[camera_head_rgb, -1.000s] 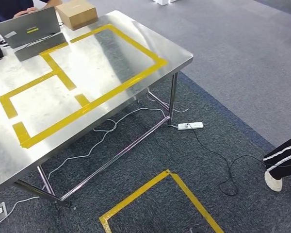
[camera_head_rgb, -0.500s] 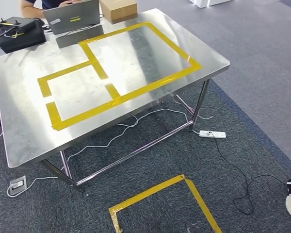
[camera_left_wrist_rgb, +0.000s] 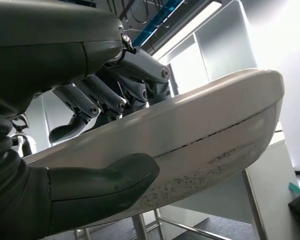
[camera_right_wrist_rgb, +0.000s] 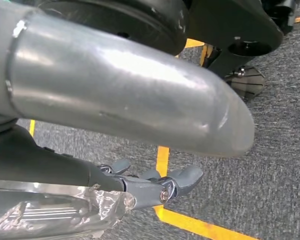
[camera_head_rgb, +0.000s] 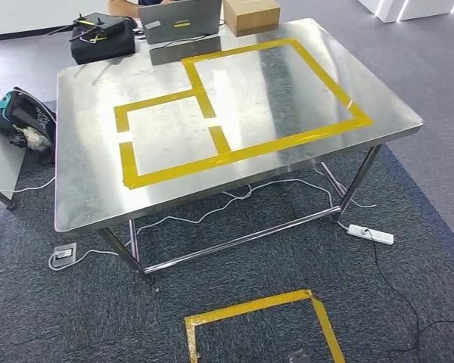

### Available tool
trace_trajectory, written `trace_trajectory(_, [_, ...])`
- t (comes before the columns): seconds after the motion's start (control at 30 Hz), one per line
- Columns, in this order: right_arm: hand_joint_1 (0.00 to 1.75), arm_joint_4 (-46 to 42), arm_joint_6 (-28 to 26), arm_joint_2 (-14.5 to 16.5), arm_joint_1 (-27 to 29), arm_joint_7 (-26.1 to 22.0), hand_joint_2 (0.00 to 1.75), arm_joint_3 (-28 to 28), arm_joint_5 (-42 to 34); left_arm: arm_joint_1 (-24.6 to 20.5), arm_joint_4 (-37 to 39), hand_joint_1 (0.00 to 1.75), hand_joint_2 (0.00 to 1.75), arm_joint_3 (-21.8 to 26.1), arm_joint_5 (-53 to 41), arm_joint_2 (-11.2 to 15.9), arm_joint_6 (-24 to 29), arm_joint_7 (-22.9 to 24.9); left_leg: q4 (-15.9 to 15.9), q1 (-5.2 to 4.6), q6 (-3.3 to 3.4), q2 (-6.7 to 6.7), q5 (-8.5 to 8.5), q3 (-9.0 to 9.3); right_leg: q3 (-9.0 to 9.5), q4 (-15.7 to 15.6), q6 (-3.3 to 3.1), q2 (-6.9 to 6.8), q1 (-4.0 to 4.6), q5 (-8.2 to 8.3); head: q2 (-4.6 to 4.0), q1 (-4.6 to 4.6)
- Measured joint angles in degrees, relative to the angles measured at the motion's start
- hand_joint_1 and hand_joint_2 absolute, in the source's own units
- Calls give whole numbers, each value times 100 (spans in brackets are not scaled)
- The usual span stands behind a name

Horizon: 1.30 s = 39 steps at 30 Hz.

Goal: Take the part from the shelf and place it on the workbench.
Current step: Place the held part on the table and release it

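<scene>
Off-white moulded part (camera_left_wrist_rgb: 201, 130) clamped by the left hand (camera_left_wrist_rgb: 103, 135), thumb beneath and fingers (camera_left_wrist_rgb: 114, 97) above, steadying it for carriage toward the steel workbench (camera_head_rgb: 88, 189); the right hand (camera_right_wrist_rgb: 156, 187) apparently hangs with fingers loosely extended, holding nothing.

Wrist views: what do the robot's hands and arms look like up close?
Left hand: dark grey smooth thumb, lighter grey segmented fingers with round pivot pins, black ribbed cover at the wrist. Right hand: grey fingers with a visible pin, beside a smooth grey thumb.
</scene>
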Motion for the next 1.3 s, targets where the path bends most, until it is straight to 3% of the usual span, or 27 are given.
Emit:
trace_trajectory(0.07, [0, 0, -7, 3, -4, -16, 0, 9, 0, 17, 0, 175, 175, 4, 0, 3, 3, 4, 212, -22, -45, 284, -137, -111, 7, -20, -75, -127, -9, 18, 0, -30])
trace_trajectory(0.13, [0, 0, -9, 4, 2, -24, 0, 11, 1, -4, 0, 175, 175, -2, 0, 1, 5, 4, 878, -43, -81, 660, -489, -433, 1, -28, -127, -256, 2, 17, 0, -61])
trace_trajectory(0.2, [0, 0, -7, 2, 18, -23, 0, 14, 4, -11, 0, 175, 175, -10, -1, -11, 5, 7, 1566, -34, -97, 758, -747, -762, -7, -27, -144, -381, 17, 9, 0, -62])
trace_trajectory(0.23, [0, 0, -4, 1, 22, -24, 0, 17, 11, -6, 0, 175, 175, -13, -1, -14, 5, 8, 1668, -32, -95, 764, -728, -806, -6, -27, -149, -437, 21, 5, 0, -62])
trace_trajectory(0.27, [0, 0, -2, 1, 20, -25, 0, 24, 20, -4, 0, 175, 175, -12, -1, -15, 6, 10, 1535, -33, -86, 768, -603, -729, -1, -27, -148, -487, 24, 2, 0, -62])
trace_trajectory(0.37, [0, 0, 8, 1, -1, -28, 0, 53, 52, -15, 0, 175, 175, -10, -1, 1, 13, 11, 413, -58, -32, 912, -128, -108, 23, -20, -111, -597, 50, -23, 0, -62])
trace_trajectory(0.43, [0, 0, 13, 1, -6, -32, 0, 67, 74, -24, 0, 175, 175, -10, -1, 10, 17, 11, 44, -88, 7, 993, -84, 78, 31, -26, -58, -645, 81, -39, 0, -51])
trace_trajectory(0.5, [0, 0, 16, 1, -5, -44, 0, 89, 104, -16, 1, 175, 175, -8, -1, 13, 20, 11, 6, -92, 66, 939, -82, 73, 46, -55, 3, -686, 86, -44, 0, -43])
trace_trajectory(0.57, [0, 0, 15, 1, -5, -75, 0, 110, 118, -15, 2, 175, 175, -7, 0, 19, 24, 11, -23, -66, 134, 897, -63, 86, -24, 93, 71, -595, 80, -157, 0, -31])
trace_trajectory(0.6, [0, 0, 19, 1, -6, -91, 0, 114, 109, -19, 2, 175, 175, -9, 0, 21, 26, 11, -33, -51, 164, 884, -57, 93, -148, 347, 99, -515, 76, -301, 0, -23])
trace_trajectory(0.67, [0, 0, 51, 1, 0, -113, 0, 117, 79, -21, 2, 175, 175, -26, 3, 26, 27, -18, -32, -51, 202, 854, -63, 93, -537, 1143, 130, -408, 72, -661, 0, -9])
trace_trajectory(0.7, [0, 0, 82, 1, 8, -121, 0, 120, 72, -15, 2, 175, 175, -50, 17, 29, 25, -66, -31, -53, 210, 836, -67, 95, -715, 1481, 136, -397, 72, -764, 0, -7])
trace_trajectory(0.73, [0, 0, 115, 1, 17, -132, 0, 126, 75, -3, 2, 175, 175, -81, 51, 38, 19, -142, -30, -55, 212, 816, -70, 100, -811, 1630, 139, -396, 72, -755, 0, -5])
trace_trajectory(0.77, [0, 0, 153, 1, 23, -147, 0, 134, 85, 14, 2, 175, 175, -125, 115, 54, 3, -244, -29, -54, 210, 796, -74, 110, -793, 1541, 136, -396, 71, -629, 0, -4])
trace_trajectory(0.87, [0, 0, 246, 0, 13, -201, 0, 156, 117, 65, 2, 175, 175, -368, 466, 145, -100, -519, -6, -54, 164, 738, -102, 144, -290, 407, 111, -365, 54, -47, 0, -3])
trace_trajectory(0.93, [0, 0, 294, 1, -3, -225, 0, 170, 134, 78, 2, 175, 175, -636, 676, 240, -109, -519, 27, -74, 164, 711, -117, 131, -84, -17, 84, -331, 32, 76, 0, -8])
trace_trajectory(1.03, [0, 0, 355, 1, -10, -262, 0, 192, 165, 64, 2, 175, 175, -1246, 1088, 472, -32, -230, 20, -89, 259, 703, -78, 112, -79, -47, 56, -323, 35, 101, 0, -15])
trace_trajectory(1.07, [0, 0, 379, 1, -12, -276, 0, 197, 178, 28, 2, 175, 175, -1525, 1268, 563, -5, -87, 3, -90, 258, 703, -65, 114, -87, -47, 43, -322, 40, 107, 0, -15])
trace_trajectory(1.3, [0, 0, 563, 3, -27, -256, 0, 278, 252, -708, 65, 175, 175, -3550, 1919, 1014, 135, 682, -76, -83, 76, 702, 0, 112, -122, -38, -20, -324, 56, 135, 0, -13])
